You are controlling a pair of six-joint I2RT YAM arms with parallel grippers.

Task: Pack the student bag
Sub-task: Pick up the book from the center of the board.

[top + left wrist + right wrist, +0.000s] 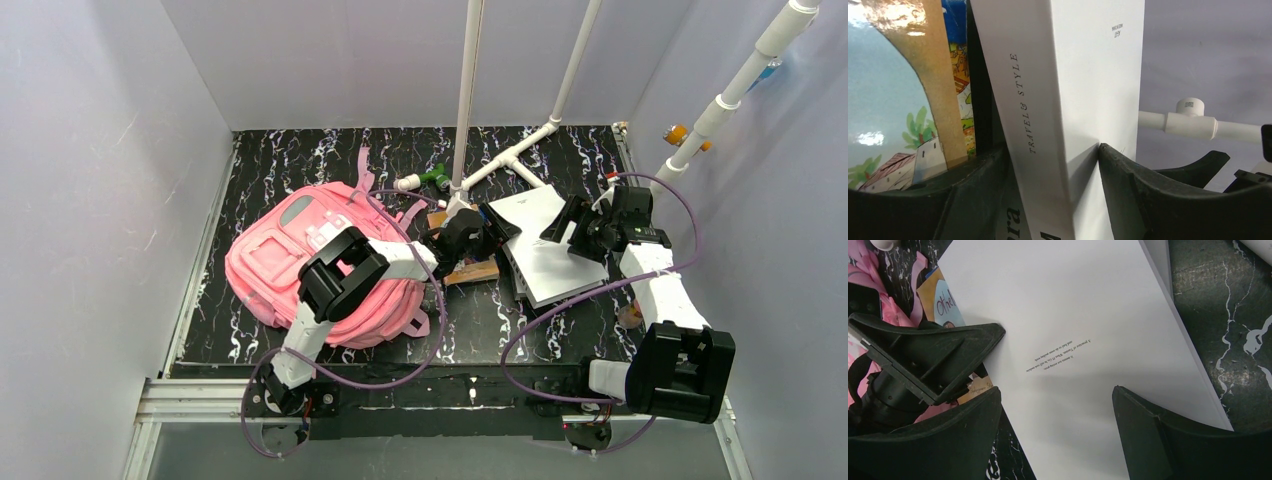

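The pink student bag (270, 260) lies on its side at the left of the black marbled table, partly under my left arm. A large white book (545, 250) lies right of centre, its spine lettered "Travel & Style" (1048, 100). My left gripper (470, 235) is at the book's left edge, and in the left wrist view both fingers press its spine and cover (1050, 147). A colourful picture book (898, 100) lies just beside it, seen as a brown edge (470, 272). My right gripper (1057, 390) hovers open over the white cover (1073, 300), nothing between its fingers.
White plastic pipes (465, 100) rise from a joint (515, 155) at the back centre. A small green item (437, 177) lies by them. Another pipe (740, 80) with an orange piece (678, 133) runs up the right wall. Pale walls enclose the table.
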